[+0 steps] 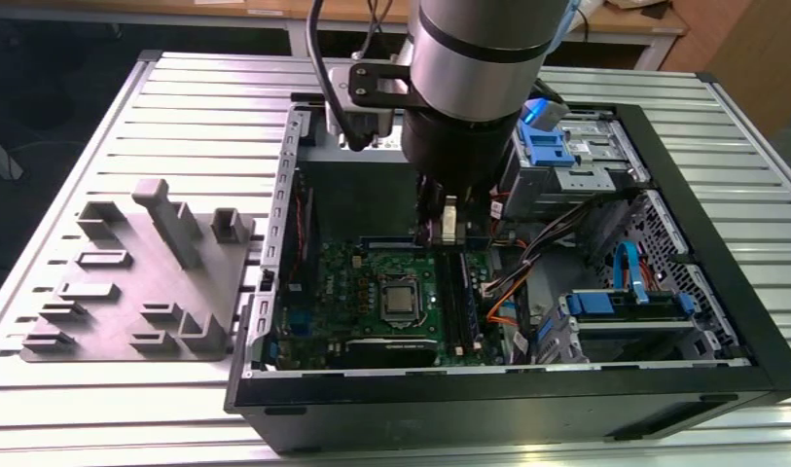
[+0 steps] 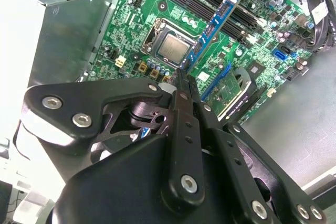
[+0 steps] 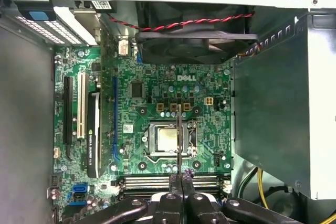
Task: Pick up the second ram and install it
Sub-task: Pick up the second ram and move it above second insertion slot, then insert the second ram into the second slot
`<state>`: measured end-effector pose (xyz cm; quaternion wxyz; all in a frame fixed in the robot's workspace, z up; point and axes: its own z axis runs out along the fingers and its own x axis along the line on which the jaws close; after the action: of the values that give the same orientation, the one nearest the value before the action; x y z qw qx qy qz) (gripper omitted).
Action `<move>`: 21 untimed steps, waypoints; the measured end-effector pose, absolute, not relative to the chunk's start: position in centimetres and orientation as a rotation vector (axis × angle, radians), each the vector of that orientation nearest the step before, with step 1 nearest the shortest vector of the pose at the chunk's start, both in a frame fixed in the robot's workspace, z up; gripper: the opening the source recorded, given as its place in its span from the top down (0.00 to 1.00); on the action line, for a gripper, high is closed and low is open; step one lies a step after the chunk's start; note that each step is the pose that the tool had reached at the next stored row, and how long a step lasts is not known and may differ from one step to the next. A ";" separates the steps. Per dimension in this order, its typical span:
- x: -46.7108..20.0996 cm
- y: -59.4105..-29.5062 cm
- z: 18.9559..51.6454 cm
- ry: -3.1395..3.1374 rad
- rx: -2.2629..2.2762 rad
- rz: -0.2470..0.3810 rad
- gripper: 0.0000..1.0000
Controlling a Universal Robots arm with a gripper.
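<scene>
The tool is closed on the second ram, clamping one end of the blue board (the rest of the stick projects beyond the fingertips toward the motherboard). In the exterior view the tool hangs inside the open computer case, which lies on its side on the slatted metal surface. The second ram is held above the green board and is not seated in a slot. In the first wrist view the second ram appears edge-on across the processor socket, with the memory slots just beside the tool. A grey fixture plate lies on the surface, at the exterior view's left of the case.
</scene>
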<state>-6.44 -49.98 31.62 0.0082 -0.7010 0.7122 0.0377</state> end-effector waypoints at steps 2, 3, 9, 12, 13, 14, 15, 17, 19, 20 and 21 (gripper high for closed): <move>-6.4 -50.0 31.5 2.226 -2.191 0.118 0.92; -6.4 -50.0 31.5 2.226 -2.191 0.118 0.92; -6.4 -50.0 31.5 2.226 -2.191 0.118 0.92; -6.4 -50.0 31.5 2.226 -2.191 0.118 0.92; -6.4 -50.0 31.5 2.226 -2.191 0.118 0.92; -6.4 -50.0 31.5 2.226 -2.191 0.118 0.92; -6.4 -50.0 31.5 2.227 -2.189 0.118 0.92; -6.4 -50.0 31.5 2.239 -2.175 0.118 0.92; -6.4 -50.0 31.5 2.263 -2.149 0.118 0.92; -6.4 -50.0 31.5 2.277 -2.134 0.118 0.92; -6.4 -50.0 31.5 2.292 -2.116 0.118 0.92</move>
<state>-6.44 -49.98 31.49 0.0098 -0.6778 0.7342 0.0378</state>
